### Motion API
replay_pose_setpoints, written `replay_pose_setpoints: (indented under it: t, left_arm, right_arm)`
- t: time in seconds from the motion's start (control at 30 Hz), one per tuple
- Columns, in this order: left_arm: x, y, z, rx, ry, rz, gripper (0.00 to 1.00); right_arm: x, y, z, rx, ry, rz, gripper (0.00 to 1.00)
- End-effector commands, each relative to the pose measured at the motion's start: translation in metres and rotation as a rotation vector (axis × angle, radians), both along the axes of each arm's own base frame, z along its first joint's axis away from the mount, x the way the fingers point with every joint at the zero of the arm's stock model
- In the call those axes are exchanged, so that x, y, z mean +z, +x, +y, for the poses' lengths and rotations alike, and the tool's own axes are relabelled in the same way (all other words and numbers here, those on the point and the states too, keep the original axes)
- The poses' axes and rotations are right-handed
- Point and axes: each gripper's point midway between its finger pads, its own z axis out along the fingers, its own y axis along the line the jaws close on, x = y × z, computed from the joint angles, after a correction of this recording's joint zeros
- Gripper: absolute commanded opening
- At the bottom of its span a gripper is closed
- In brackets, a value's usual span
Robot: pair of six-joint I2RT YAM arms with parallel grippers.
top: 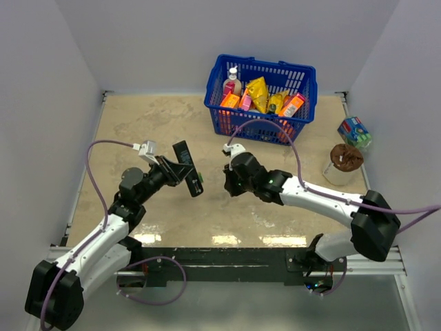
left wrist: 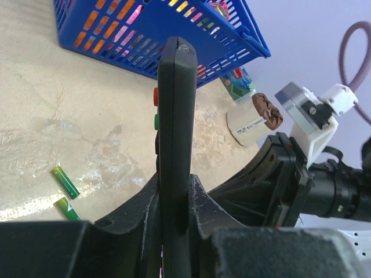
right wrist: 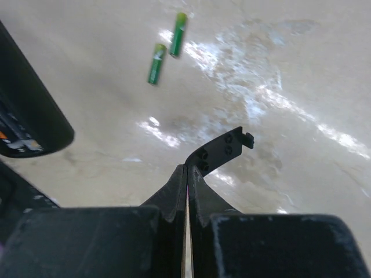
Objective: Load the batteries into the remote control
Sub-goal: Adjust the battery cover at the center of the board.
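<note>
Beige stone-look bench boxed in by white walls, with a blue basket of snack packs at the far side, so that's the setup.

The left end effector is clenched around the lower part of the remote control, holding it up off the bench and edge-on to its own camera, coloured buttons along one side. My guess is it's lifted and turned like that so the other arm can get at the battery bay, and I can see the bay from the top view.

The right end effector is pinched fully closed, fingers pressed together, hanging just beside the remote. A small black curved piece sits right at its fingertips. Could be a cover, and it's gripped, not lying on the bench.

Both batteries lie loose on the bench near each other, side by side and slightly staggered, under the remote's end. So nothing is loaded yet, and one needs picking up next.
</note>
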Motion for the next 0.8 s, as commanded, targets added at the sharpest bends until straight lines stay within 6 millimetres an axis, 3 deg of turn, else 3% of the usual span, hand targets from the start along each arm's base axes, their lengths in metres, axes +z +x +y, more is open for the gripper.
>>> replay_pose_setpoints:
  t: [0.0, 0.03, 0.07, 0.13, 0.2, 0.23, 0.27, 0.3, 0.37, 0.4, 0.57, 0.77]
  left_arm:
    - [0.028, 0.000, 0.003, 0.016, -0.045, -0.092, 0.00]
    - [0.031, -0.001, 0.005, 0.020, -0.049, -0.105, 0.00]
    - [0.033, -0.001, 0.006, 0.031, -0.047, -0.113, 0.00]
    - [0.038, -0.002, 0.009, 0.042, -0.049, -0.130, 0.00]
    - [0.038, -0.002, 0.011, 0.052, -0.047, -0.133, 0.00]
    - [0.040, -0.003, 0.011, 0.054, -0.046, -0.135, 0.00]
    - [0.039, -0.003, 0.012, 0.055, -0.046, -0.134, 0.00]
    - [0.040, -0.003, 0.012, 0.057, -0.046, -0.138, 0.00]
    - [0.041, -0.003, 0.013, 0.062, -0.045, -0.140, 0.00]
    - [0.040, -0.004, 0.013, 0.062, -0.042, -0.137, 0.00]
    - [0.042, -0.003, 0.013, 0.062, -0.042, -0.138, 0.00]
    - [0.042, -0.003, 0.013, 0.060, -0.041, -0.135, 0.00]
  right_arm:
    - [0.048, 0.006, 0.051, 0.105, 0.448, -0.018, 0.00]
    - [0.064, 0.004, 0.061, 0.156, 0.541, -0.034, 0.00]
    - [0.056, 0.004, 0.058, 0.152, 0.565, -0.020, 0.00]
    - [0.069, 0.006, 0.066, 0.172, 0.691, -0.022, 0.00]
    - [0.058, -0.001, 0.065, 0.180, 0.766, 0.050, 0.00]
    - [0.070, 0.002, 0.067, 0.201, 0.834, 0.012, 0.00]
    - [0.053, -0.002, 0.064, 0.204, 0.840, 0.054, 0.00]
    - [0.063, -0.002, 0.066, 0.218, 0.905, 0.034, 0.00]
    - [0.048, -0.009, 0.067, 0.237, 0.917, 0.074, 0.00]
    - [0.057, -0.011, 0.068, 0.255, 0.968, 0.060, 0.00]
    - [0.032, -0.017, 0.065, 0.231, 1.007, 0.115, 0.00]
    - [0.025, -0.022, 0.056, 0.212, 1.103, 0.135, 0.00]
